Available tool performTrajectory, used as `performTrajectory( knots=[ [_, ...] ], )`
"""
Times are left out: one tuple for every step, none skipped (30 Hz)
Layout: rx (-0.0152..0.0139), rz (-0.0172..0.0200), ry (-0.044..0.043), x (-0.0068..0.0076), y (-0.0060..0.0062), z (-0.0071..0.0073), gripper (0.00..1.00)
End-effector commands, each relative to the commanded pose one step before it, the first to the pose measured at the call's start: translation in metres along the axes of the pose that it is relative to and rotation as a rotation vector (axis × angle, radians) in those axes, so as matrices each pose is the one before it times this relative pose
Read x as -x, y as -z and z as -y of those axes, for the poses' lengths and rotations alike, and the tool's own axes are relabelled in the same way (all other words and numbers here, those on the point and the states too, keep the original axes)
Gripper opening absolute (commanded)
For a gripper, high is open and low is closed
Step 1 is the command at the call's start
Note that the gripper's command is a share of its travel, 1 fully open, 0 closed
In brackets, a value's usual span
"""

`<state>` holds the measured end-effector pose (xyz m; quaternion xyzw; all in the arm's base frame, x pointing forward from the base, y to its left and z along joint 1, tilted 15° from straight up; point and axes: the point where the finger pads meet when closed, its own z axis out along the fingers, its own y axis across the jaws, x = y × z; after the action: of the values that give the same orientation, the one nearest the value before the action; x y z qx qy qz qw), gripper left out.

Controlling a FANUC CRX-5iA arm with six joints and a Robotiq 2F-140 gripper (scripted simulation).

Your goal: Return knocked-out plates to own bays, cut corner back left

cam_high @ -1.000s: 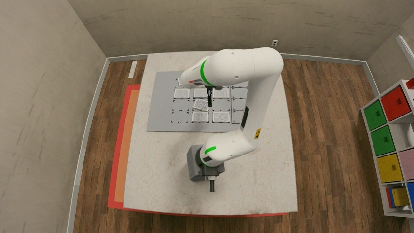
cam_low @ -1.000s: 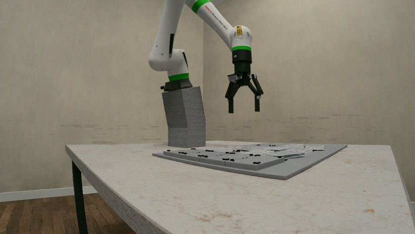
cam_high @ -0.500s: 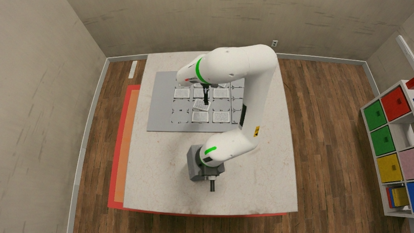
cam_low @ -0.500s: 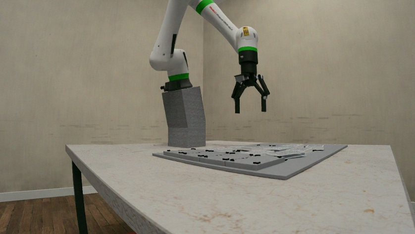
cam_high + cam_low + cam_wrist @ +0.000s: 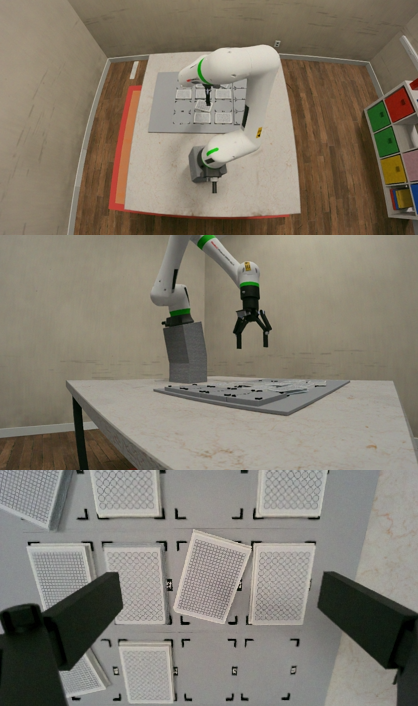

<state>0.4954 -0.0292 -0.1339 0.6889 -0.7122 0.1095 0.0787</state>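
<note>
My gripper [image 5: 208, 104] [image 5: 252, 347] [image 5: 221, 590] is open and empty, high above bay 22. Below it a finely gridded 384-well plate [image 5: 201, 106] [image 5: 212, 577] lies turned across bay 22's corner pieces, one corner close to bay 12's plate [image 5: 202, 118] [image 5: 282, 584]. I cannot tell if they touch. A second turned 384-well plate [image 5: 30, 495] lies askew at bay 43, at the top left of the wrist view. A third turned plate [image 5: 80, 677] lies at bay 41, at the lower left, partly behind a finger; the arm hides it in the top view.
Plates stand in bay 13 [image 5: 223, 118] [image 5: 292, 492], bay 33 [image 5: 222, 93] [image 5: 126, 492], bay 32 [image 5: 201, 93] [image 5: 136, 585], bay 31 [image 5: 183, 94] [image 5: 147, 672] and bay 42 [image 5: 59, 572]. Column 4's raised floors [image 5: 242, 398] run along one side of the grey deck [image 5: 163, 102].
</note>
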Motion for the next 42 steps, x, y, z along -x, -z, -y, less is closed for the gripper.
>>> performTrajectory(
  knots=[
    [-0.00149, 0.00032, 0.00016, 0.00020, 0.00061, 0.00070, 1.00],
    [0.00000, 0.00000, 0.00000, 0.00000, 0.00000, 0.00000, 1.00],
    [0.00000, 0.00000, 0.00000, 0.00000, 0.00000, 0.00000, 1.00],
    [0.00000, 0.00000, 0.00000, 0.00000, 0.00000, 0.00000, 1.00],
    [0.00000, 0.00000, 0.00000, 0.00000, 0.00000, 0.00000, 1.00],
    [0.00000, 0.00000, 0.00000, 0.00000, 0.00000, 0.00000, 1.00],
    [0.00000, 0.00000, 0.00000, 0.00000, 0.00000, 0.00000, 1.00],
    [0.00000, 0.00000, 0.00000, 0.00000, 0.00000, 0.00000, 1.00],
    [0.00000, 0.00000, 0.00000, 0.00000, 0.00000, 0.00000, 1.00],
    [0.00000, 0.00000, 0.00000, 0.00000, 0.00000, 0.00000, 1.00],
    [0.00000, 0.00000, 0.00000, 0.00000, 0.00000, 0.00000, 1.00],
    [0.00000, 0.00000, 0.00000, 0.00000, 0.00000, 0.00000, 1.00],
    [0.00000, 0.00000, 0.00000, 0.00000, 0.00000, 0.00000, 1.00],
    [0.00000, 0.00000, 0.00000, 0.00000, 0.00000, 0.00000, 1.00],
    [0.00000, 0.00000, 0.00000, 0.00000, 0.00000, 0.00000, 1.00],
    [0.00000, 0.00000, 0.00000, 0.00000, 0.00000, 0.00000, 1.00],
    [0.00000, 0.00000, 0.00000, 0.00000, 0.00000, 0.00000, 1.00],
    [0.00000, 0.00000, 0.00000, 0.00000, 0.00000, 0.00000, 1.00],
    [0.00000, 0.00000, 0.00000, 0.00000, 0.00000, 0.00000, 1.00],
    [0.00000, 0.00000, 0.00000, 0.00000, 0.00000, 0.00000, 1.00],
    [0.00000, 0.00000, 0.00000, 0.00000, 0.00000, 0.00000, 1.00],
    [0.00000, 0.00000, 0.00000, 0.00000, 0.00000, 0.00000, 1.00],
    [0.00000, 0.00000, 0.00000, 0.00000, 0.00000, 0.00000, 1.00],
    [0.00001, 0.00000, 0.00017, 0.00338, -0.00001, 0.00220, 1.00],
    [-0.00001, 0.00001, 0.00000, 0.00335, 0.00000, 0.00218, 1.00],
    [-0.00001, 0.00001, 0.00000, 0.00335, 0.00000, 0.00219, 1.00],
    [-0.00001, 0.00001, 0.00000, 0.00335, 0.00000, 0.00219, 1.00],
    [-0.00001, 0.00001, 0.00000, 0.00335, 0.00000, 0.00219, 1.00],
    [-0.00001, 0.00001, 0.00000, 0.00335, 0.00000, 0.00219, 1.00],
    [0.00000, 0.00000, 0.00000, 0.00000, 0.00000, 0.00000, 1.00],
    [0.00000, 0.00000, 0.00000, 0.00000, 0.00000, 0.00000, 1.00],
    [0.00000, 0.00001, 0.00000, 0.00335, 0.00001, 0.00220, 1.00],
    [-0.00001, 0.00001, 0.00000, 0.00335, 0.00000, 0.00218, 1.00],
    [-0.00001, 0.00001, 0.00000, 0.00335, 0.00000, 0.00219, 1.00],
    [-0.00001, 0.00001, 0.00000, 0.00335, 0.00000, 0.00219, 1.00],
    [-0.00001, 0.00001, 0.00000, 0.00335, 0.00000, 0.00219, 1.00],
    [-0.00001, 0.00001, 0.00000, 0.00335, 0.00000, 0.00219, 1.00],
    [-0.00001, 0.00001, 0.00000, 0.00335, 0.00000, 0.00219, 1.00],
    [-0.00001, 0.00001, 0.00000, 0.00335, 0.00000, 0.00219, 1.00],
    [-0.00001, 0.00001, 0.00000, 0.00335, 0.00000, 0.00219, 1.00],
    [-0.00001, 0.00001, 0.00000, 0.00335, 0.00000, 0.00219, 1.00],
    [-0.00001, 0.00001, 0.00000, 0.00335, 0.00000, 0.00219, 1.00]
  ],
)
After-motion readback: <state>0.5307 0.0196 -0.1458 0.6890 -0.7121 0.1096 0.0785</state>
